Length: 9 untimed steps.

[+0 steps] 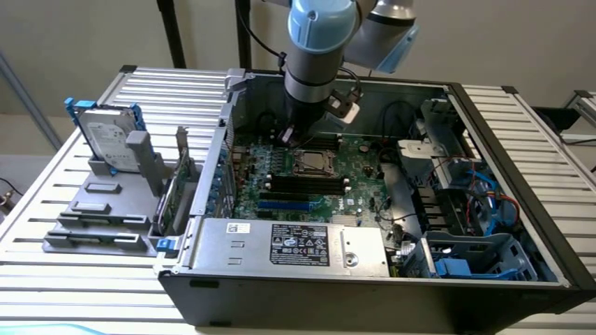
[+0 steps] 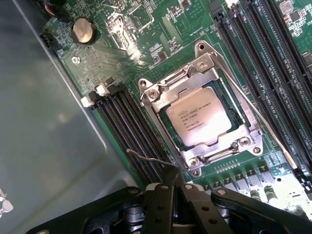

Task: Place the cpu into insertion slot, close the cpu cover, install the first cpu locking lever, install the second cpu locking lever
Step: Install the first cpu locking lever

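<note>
The cpu (image 2: 197,116), pale metal top with printed text, lies flat in the insertion slot (image 1: 300,159) on the green board. The silver cpu cover (image 2: 178,80) is folded down around it as a frame. One thin wire locking lever (image 2: 258,122) runs along the socket's side by the long black memory slots. The other lever (image 2: 148,158) sticks out from the socket's corner over the second bank of memory slots. My gripper (image 2: 173,187) is shut, its tips right at that lever's inner end, with nothing between them. In the exterior view the gripper (image 1: 289,137) hangs just behind the socket.
The computer case (image 1: 521,146) walls in the board on all sides. A power supply (image 1: 289,244) sits at the front, and cables with blue drive bays (image 1: 475,255) on the exterior view's right. A grey stand with a hard drive (image 1: 107,139) is outside, on the exterior view's left.
</note>
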Motion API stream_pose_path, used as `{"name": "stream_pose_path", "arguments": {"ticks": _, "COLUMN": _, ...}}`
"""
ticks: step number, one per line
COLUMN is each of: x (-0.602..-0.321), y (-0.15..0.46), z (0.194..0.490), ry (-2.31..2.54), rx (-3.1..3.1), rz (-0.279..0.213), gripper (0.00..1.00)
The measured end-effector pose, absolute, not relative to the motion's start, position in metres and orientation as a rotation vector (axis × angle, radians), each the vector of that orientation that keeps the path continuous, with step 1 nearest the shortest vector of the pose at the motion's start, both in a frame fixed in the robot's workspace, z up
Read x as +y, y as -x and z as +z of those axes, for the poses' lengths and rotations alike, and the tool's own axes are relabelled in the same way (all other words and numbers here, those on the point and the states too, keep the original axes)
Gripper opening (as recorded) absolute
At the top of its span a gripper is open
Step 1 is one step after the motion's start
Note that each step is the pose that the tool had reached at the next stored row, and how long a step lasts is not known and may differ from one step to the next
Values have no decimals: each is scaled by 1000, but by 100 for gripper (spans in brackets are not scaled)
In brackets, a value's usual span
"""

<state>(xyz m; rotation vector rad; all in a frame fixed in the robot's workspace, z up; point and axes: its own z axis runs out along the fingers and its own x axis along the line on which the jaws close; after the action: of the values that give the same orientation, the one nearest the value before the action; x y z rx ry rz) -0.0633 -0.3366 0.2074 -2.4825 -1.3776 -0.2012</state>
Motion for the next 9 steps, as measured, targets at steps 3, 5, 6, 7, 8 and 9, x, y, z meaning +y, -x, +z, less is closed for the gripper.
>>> {"name": "stream_pose_path", "arguments": {"ticks": 3, "x": -337, "y": 61, "z": 207, "ry": 2486, "rx": -1379, "rz": -196, "gripper": 11}}
{"name": "stream_pose_path", "arguments": {"ticks": 5, "x": -337, "y": 59, "z": 206, "ry": 2488, "rx": -1380, "rz": -193, "gripper": 11}}
{"name": "stream_pose_path", "arguments": {"ticks": 6, "x": -337, "y": 58, "z": 206, "ry": 2488, "rx": -1379, "rz": -191, "gripper": 11}}
{"name": "stream_pose_path", "arguments": {"ticks": 7, "x": -337, "y": 56, "z": 206, "ry": 2488, "rx": -1379, "rz": -189, "gripper": 11}}
{"name": "stream_pose_path", "arguments": {"ticks": 8, "x": -337, "y": 55, "z": 205, "ry": 2488, "rx": -1379, "rz": -187, "gripper": 11}}
{"name": "stream_pose_path", "arguments": {"ticks": 9, "x": -337, "y": 53, "z": 205, "ry": 2488, "rx": -1378, "rz": -184, "gripper": 11}}
